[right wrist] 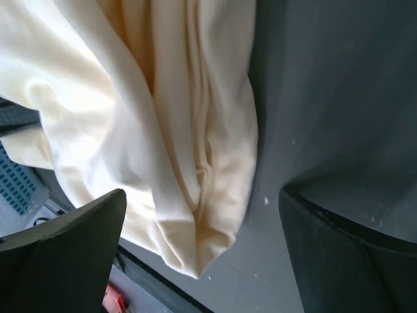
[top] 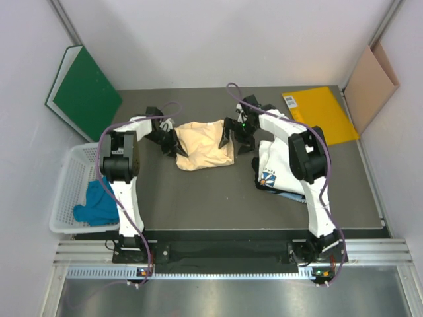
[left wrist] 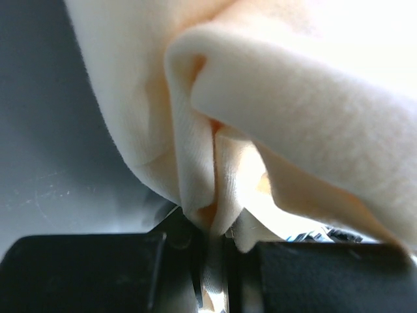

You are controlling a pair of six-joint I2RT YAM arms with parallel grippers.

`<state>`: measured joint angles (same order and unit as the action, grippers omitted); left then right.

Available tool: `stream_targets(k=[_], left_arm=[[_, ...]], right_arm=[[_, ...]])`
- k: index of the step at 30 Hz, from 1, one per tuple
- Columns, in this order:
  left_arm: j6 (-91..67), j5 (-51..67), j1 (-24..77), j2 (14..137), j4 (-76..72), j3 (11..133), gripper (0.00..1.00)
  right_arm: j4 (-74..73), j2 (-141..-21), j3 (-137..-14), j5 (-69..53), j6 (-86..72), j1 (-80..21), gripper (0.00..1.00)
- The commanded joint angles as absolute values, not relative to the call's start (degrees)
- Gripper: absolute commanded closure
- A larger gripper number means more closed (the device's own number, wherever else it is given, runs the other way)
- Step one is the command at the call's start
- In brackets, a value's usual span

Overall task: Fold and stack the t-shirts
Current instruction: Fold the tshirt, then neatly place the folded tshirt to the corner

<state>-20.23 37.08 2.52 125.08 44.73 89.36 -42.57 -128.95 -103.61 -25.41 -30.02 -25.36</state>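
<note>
The pale peach-yellow t-shirt [top: 205,145] lies bunched in the middle of the table. My left gripper [top: 176,146] is at its left edge, shut on a pinched fold of the peach shirt [left wrist: 215,189]. My right gripper [top: 236,140] is at the shirt's right edge, open, its fingers [right wrist: 65,254] wide apart around the shirt's corner [right wrist: 195,195] without gripping it. The white t-shirt with a blue-orange print [top: 277,165] lies folded on the right, partly under my right arm. The teal-blue t-shirt [top: 98,205] lies in the basket at the left.
A white basket [top: 69,191] stands off the table's left edge. A green folder [top: 82,92] leans on the left wall. A flat bright-yellow folder [top: 318,112] lies at the back right, with a brown cardboard sheet [top: 370,82] against the right wall.
</note>
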Motion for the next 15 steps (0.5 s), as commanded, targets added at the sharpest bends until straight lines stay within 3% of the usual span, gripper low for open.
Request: stream_targets(k=[1, 6, 9, 12, 13, 15], left_arm=[[-17.7, 31.2, 2.6, 125.2, 43.6, 88.8, 1.0], [-17.6, 31.6, 2.6, 125.0, 43.7, 88.9, 1.0], [-17.5, 31.4, 2.6, 125.0, 44.0, 89.4, 1.0], [-17.5, 31.4, 2.5, 125.0, 44.3, 89.9, 1.0], [-17.5, 31.2, 2.6, 124.9, 44.5, 90.1, 1.0], [-17.2, 31.1, 2.6, 124.8, 44.8, 90.7, 1.0]], right_arm=[[-38.0, -133.1, -109.0, -27.2, -31.2, -25.6, 0.0], [-37.1, -136.8, -111.2, -28.1, -32.9, -25.7, 0.0], [-36.9, -138.7, -112.6, -27.9, -33.4, -26.1, 0.09], [-36.1, -139.8, -113.1, -28.0, -34.3, -26.2, 0.48], [-36.0, -139.9, -113.2, -27.5, -34.6, -26.3, 0.8], [-37.1, -139.4, -113.2, -25.6, -34.9, -26.2, 0.97]])
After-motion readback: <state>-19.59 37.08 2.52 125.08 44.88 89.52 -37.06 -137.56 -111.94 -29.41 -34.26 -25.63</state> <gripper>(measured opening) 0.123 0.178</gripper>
